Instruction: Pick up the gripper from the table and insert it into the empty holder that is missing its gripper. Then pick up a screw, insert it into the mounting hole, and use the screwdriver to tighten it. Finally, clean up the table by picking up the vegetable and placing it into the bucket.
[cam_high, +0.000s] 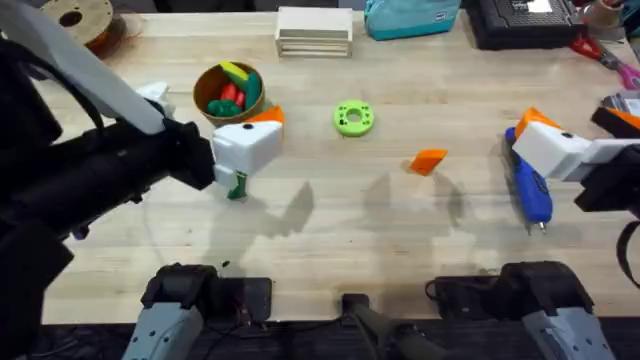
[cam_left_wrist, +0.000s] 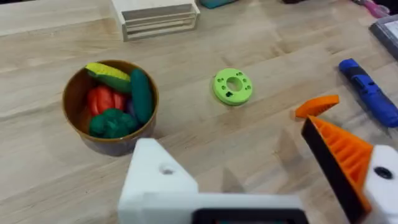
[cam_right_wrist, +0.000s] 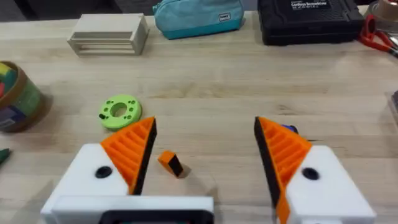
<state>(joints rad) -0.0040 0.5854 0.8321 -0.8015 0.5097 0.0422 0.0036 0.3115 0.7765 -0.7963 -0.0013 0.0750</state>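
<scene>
The loose orange gripper (cam_high: 428, 161) (cam_left_wrist: 317, 105) (cam_right_wrist: 170, 163) lies on the table (cam_high: 400, 240) right of centre. My left gripper (cam_high: 250, 142) (cam_left_wrist: 249, 180) is open near the bucket (cam_high: 228, 92) (cam_left_wrist: 111, 99). One side of it is the bare white holder (cam_left_wrist: 155, 177); the other carries an orange finger. The dark green vegetable (cam_high: 237, 186) pokes out just below it. My right gripper (cam_high: 542, 138) (cam_right_wrist: 205, 155) is open at the right, above the blue screwdriver (cam_high: 531, 190) (cam_left_wrist: 370, 93). A screw is in the green ring disc.
Red, yellow and green toy vegetables fill the bucket. A bright green ring disc (cam_high: 353, 118) (cam_right_wrist: 120, 112) sits mid-table. Along the far edge stand a wooden rack (cam_high: 314, 32), a teal pouch (cam_right_wrist: 198, 17) and a black case (cam_right_wrist: 311, 20).
</scene>
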